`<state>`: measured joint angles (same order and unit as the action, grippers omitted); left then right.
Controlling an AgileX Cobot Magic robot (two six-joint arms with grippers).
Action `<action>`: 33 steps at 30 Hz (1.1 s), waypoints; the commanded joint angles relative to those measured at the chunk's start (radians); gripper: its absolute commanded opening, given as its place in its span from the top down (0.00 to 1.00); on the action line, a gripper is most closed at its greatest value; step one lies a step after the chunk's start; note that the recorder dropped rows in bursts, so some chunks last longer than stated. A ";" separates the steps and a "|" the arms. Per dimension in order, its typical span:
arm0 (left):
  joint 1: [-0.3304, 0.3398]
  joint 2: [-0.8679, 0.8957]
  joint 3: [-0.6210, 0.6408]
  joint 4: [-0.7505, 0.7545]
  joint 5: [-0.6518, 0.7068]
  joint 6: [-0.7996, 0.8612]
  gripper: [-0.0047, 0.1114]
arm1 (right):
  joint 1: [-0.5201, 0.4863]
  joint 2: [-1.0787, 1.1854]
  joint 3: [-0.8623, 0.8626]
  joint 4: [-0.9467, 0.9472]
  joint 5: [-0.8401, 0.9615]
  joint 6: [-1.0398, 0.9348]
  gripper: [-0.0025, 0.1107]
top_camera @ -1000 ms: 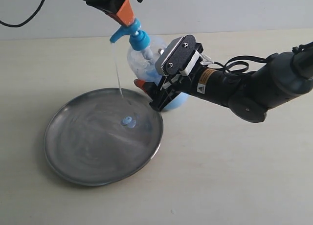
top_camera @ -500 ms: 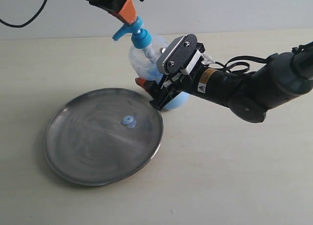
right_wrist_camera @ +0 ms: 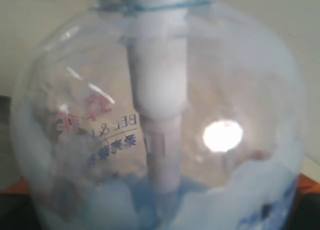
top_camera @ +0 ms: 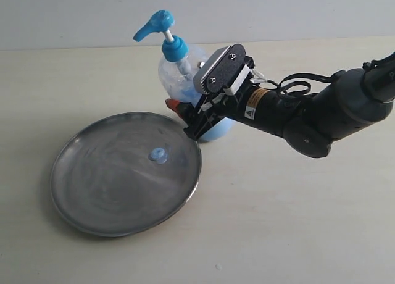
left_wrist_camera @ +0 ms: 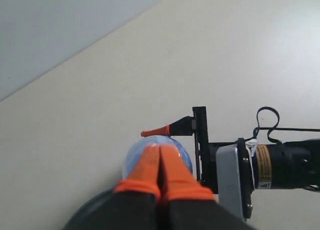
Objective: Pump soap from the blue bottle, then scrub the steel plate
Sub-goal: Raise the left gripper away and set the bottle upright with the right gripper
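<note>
right gripper [top_camera: 188, 118] clamps the lower body of the one blue bottle [top_camera: 176, 74], a jaw on either side. from it the one steel plate [top_camera: 92, 191] lies toward the left and near edges of the table [top_camera: 296, 222], its far right rim just beside the bottle's base. the bottle leans to the left with its spout pointing left, the left gripper [left_wrist_camera: 159, 150] hangs above it with fingertips pressed together on nothing, and one small blob of soap [top_camera: 158, 155] sits near the plate's middle, so scrubbing looks next, likely for the free left arm.
</note>
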<state>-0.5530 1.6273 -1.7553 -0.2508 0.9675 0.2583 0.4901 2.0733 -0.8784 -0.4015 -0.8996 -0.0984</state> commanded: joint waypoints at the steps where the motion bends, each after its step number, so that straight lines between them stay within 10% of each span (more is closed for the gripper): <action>1: -0.005 -0.064 0.031 0.009 -0.024 -0.001 0.96 | 0.002 -0.014 0.000 0.047 -0.051 -0.003 0.98; 20: -0.005 -0.197 0.420 0.062 -0.197 0.003 0.96 | 0.002 -0.014 0.000 0.258 -0.041 0.070 0.98; 33: -0.005 -0.189 0.782 0.061 -0.621 0.085 0.96 | 0.002 -0.014 0.000 0.358 -0.104 0.237 0.98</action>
<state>-0.5530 1.4370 -0.9935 -0.1906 0.3917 0.3393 0.4901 2.0770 -0.8784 -0.0466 -0.8844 0.1331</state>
